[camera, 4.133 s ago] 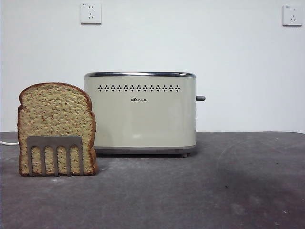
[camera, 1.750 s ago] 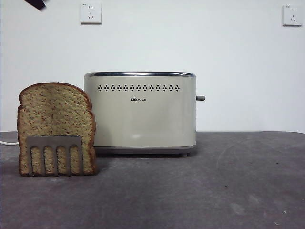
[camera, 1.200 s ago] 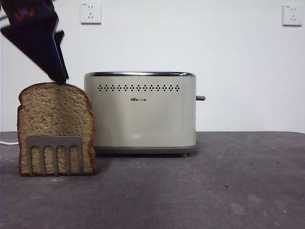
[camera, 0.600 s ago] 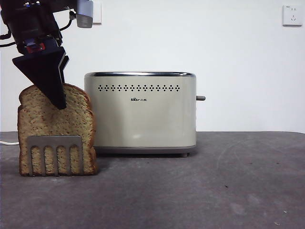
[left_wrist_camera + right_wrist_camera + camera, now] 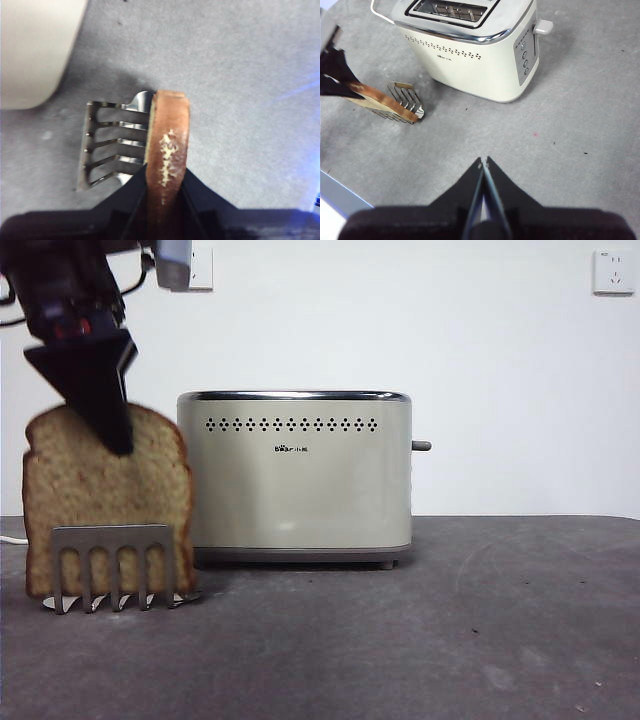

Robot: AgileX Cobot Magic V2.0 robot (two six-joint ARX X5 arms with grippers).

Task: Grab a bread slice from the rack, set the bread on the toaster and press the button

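Note:
The slice of bread [image 5: 100, 500], tan with a brown crust, stands in the grey rack [image 5: 110, 565] left of the cream toaster [image 5: 295, 480]. My left gripper [image 5: 115, 440] comes down from the top left and is shut on the bread's top edge. The left wrist view shows its jaws pinching the crust [image 5: 168, 145], with the rack [image 5: 112, 145] beside it. The bread looks blurred and slightly raised. The button [image 5: 421, 445] sticks out from the toaster's right side. My right gripper [image 5: 483, 162] is shut and empty, high above the table in front of the toaster [image 5: 470, 50].
Two wall sockets [image 5: 190, 268] [image 5: 613, 272] sit on the white wall behind. A white cord [image 5: 12, 539] runs off at the far left. The table's front edge [image 5: 340, 195] shows in the right wrist view.
My left gripper came down from the top left and closed on the bread's top. The bread has since shifted left and slightly up, and the rack has moved a little with it.

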